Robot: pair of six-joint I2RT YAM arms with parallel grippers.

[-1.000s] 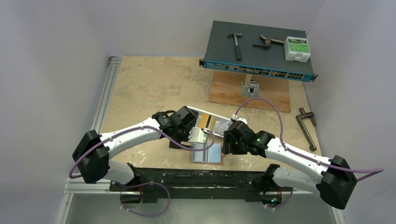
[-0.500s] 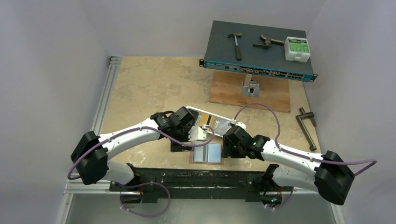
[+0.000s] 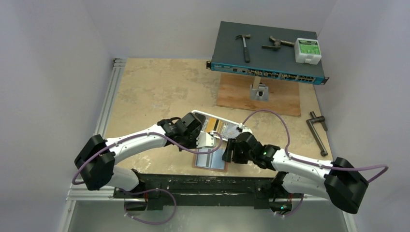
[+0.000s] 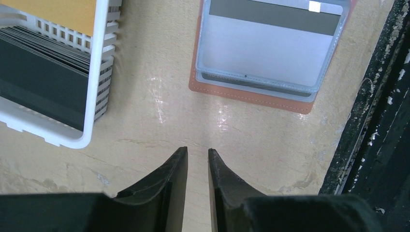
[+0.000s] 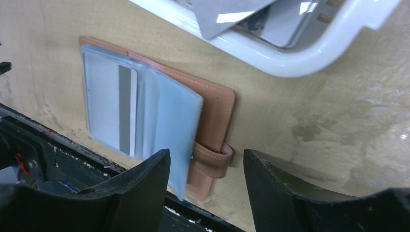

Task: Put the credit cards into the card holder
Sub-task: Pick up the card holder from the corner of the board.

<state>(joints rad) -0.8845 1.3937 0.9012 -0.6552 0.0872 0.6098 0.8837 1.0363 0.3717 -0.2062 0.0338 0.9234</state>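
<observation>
The reddish-brown card holder (image 3: 211, 159) lies open at the table's near edge. A pale blue-grey credit card (image 4: 270, 48) with a dark stripe sits in its clear sleeve (image 5: 171, 121). More credit cards, black (image 4: 38, 82) and orange (image 4: 53, 12), stand in the white tray (image 3: 198, 114). My left gripper (image 4: 198, 151) hovers over bare table left of the holder, with a narrow gap between its fingers and nothing in it. My right gripper (image 5: 205, 154) is open at the holder's right edge. The leather tab (image 5: 212, 162) lies between its fingers, and its left finger is at the sleeve's edge.
A black rail (image 3: 203, 183) runs along the near table edge, just below the holder. At the back, a network switch (image 3: 266, 53) carrying hammers and a white box rests on a wooden board (image 3: 258, 94). A metal crank tool (image 3: 317, 131) lies at the right.
My left gripper's fingers have gone from wide apart to a narrow gap. The right gripper has moved left and down to the holder's tab side. The holder has shifted slightly left.
</observation>
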